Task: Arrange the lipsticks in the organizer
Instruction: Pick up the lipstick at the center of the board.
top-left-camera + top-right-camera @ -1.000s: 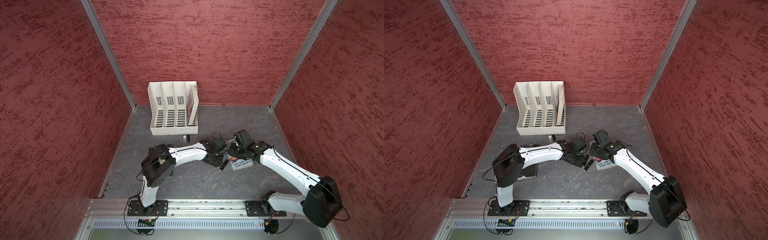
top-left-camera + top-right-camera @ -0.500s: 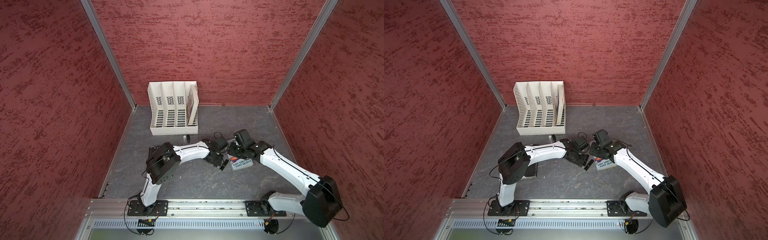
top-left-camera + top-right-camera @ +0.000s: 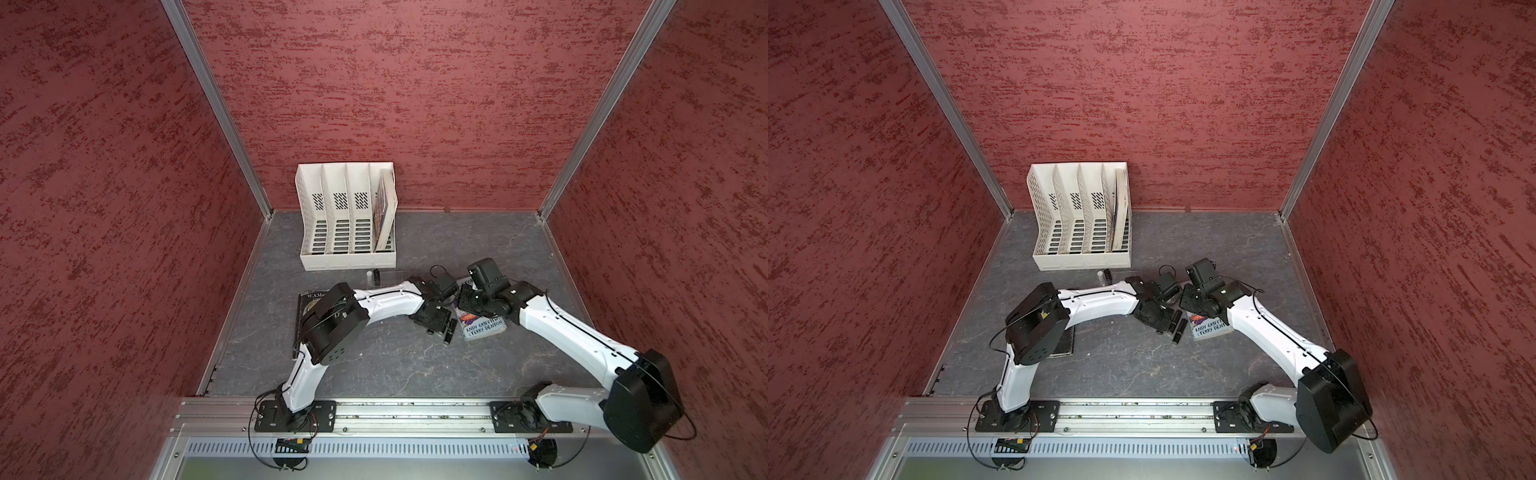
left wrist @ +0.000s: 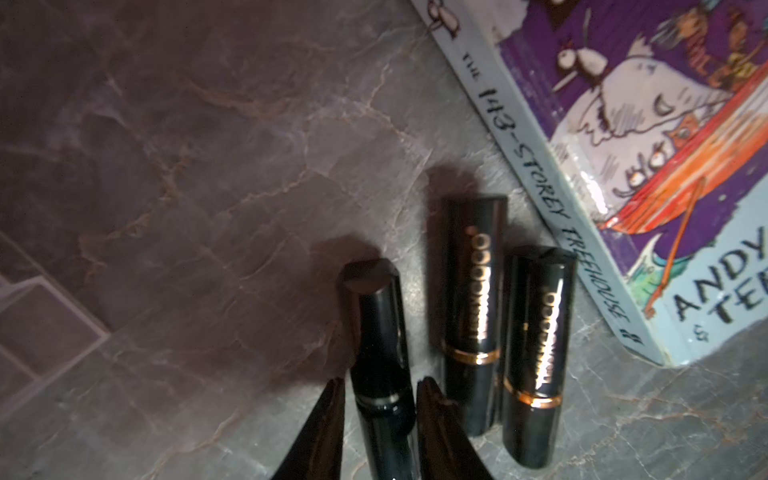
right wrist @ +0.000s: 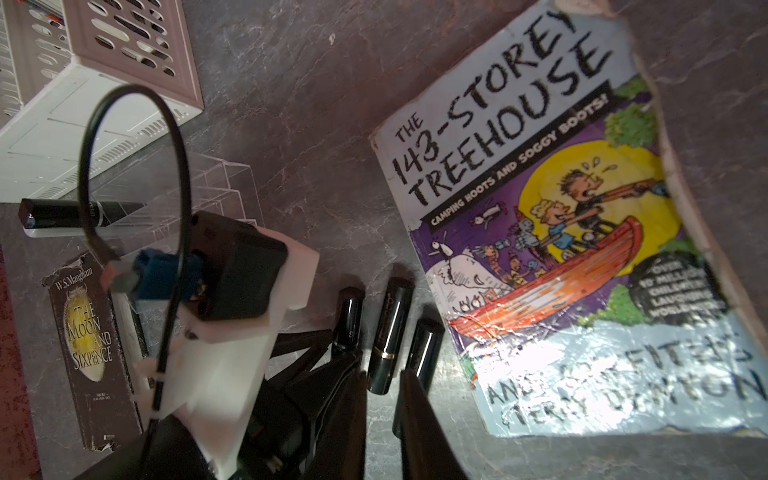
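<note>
Broadly, the grey table (image 3: 415, 374) carries a white file rack (image 3: 347, 259) at the back and the Treehouse paperback (image 3: 484, 328) lying flat nearer the arms. Just before the rack sits the clear organizer (image 5: 216, 178). The left hand (image 4: 379, 384) is partly open around a black lipstick (image 4: 374, 316) lying beside the paperback's spine. The right hand (image 5: 381, 368) hovers close by, fingers pinched nearly together. A second black lipstick (image 4: 471, 282) and third black lipstick (image 4: 536, 332) lie alongside. An upright black lipstick (image 3: 376, 274) and white lipstick (image 3: 368, 276) stand at the organizer's end.

Black lipsticks (image 3: 448, 333) beside paperback book (image 3: 484, 328)
</note>
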Robot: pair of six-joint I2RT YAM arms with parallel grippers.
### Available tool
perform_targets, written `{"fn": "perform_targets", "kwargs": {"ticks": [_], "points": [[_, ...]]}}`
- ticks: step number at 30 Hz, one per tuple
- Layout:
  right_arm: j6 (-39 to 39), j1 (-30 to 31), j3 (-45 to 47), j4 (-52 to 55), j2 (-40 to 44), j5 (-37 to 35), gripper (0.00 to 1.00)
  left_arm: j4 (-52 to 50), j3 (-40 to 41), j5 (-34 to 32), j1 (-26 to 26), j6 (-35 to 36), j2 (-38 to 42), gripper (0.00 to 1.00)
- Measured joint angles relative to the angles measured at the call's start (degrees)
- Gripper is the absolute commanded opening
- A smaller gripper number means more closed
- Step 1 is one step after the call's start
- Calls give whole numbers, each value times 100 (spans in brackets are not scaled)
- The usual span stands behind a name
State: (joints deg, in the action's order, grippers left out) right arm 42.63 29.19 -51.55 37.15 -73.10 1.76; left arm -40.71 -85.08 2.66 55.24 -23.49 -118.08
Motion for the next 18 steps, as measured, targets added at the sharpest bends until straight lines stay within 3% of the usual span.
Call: {"fn": "perform_targets", "kwargs": {"ticks": [18], "points": [[0, -11, 105, -48, 2, 57, 19, -179, 0, -20, 35, 4, 0, 33]]}}
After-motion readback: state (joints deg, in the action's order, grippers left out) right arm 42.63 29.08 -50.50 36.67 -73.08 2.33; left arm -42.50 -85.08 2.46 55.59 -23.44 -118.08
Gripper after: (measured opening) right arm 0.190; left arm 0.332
